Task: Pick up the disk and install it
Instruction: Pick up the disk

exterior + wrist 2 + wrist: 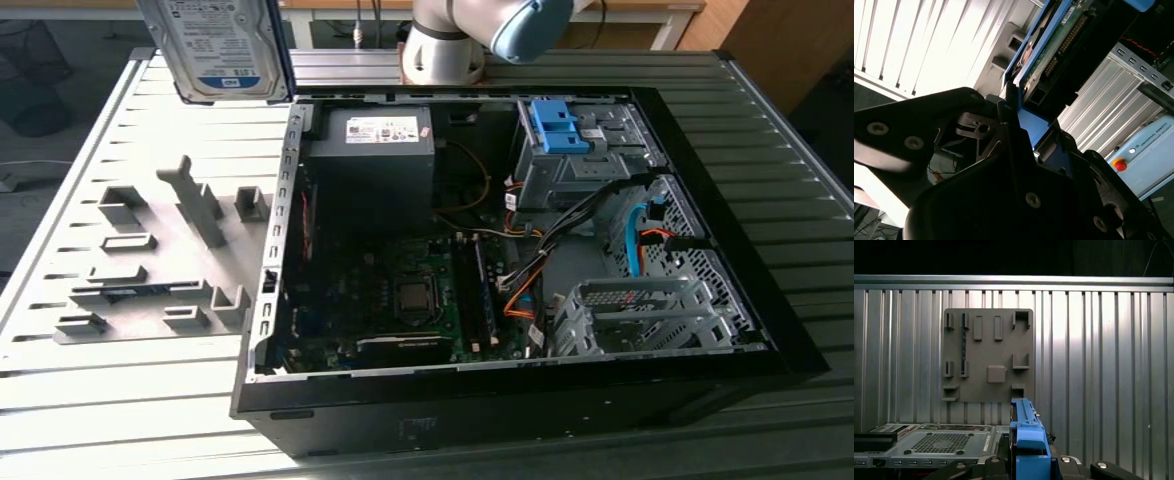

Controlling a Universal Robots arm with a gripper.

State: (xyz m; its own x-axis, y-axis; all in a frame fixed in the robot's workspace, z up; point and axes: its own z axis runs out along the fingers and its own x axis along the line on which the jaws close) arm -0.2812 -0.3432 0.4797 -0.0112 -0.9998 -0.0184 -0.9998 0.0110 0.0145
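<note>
The disk [220,45], a silver drive with a white-and-blue label and a blue frame, hangs upright in the air above the table's far corner on the exterior view's left, beside the open computer case [747,300]. In the second wrist view my gripper [1019,107] is shut on the disk [1046,47], whose green circuit-board underside and blue edge stick out past the black fingers [954,117]. In the first wrist view the blue frame of the disk [1026,437] stands on edge between the gripper's dark parts.
A grey fixture board [160,260] with empty holders lies on the slatted metal table [120,400], beside the case. Inside the case are a dark power supply box [380,150], a bare blue bracket [561,125] in the drive bay and a metal cage [641,310]. The arm's base [454,40] stands behind.
</note>
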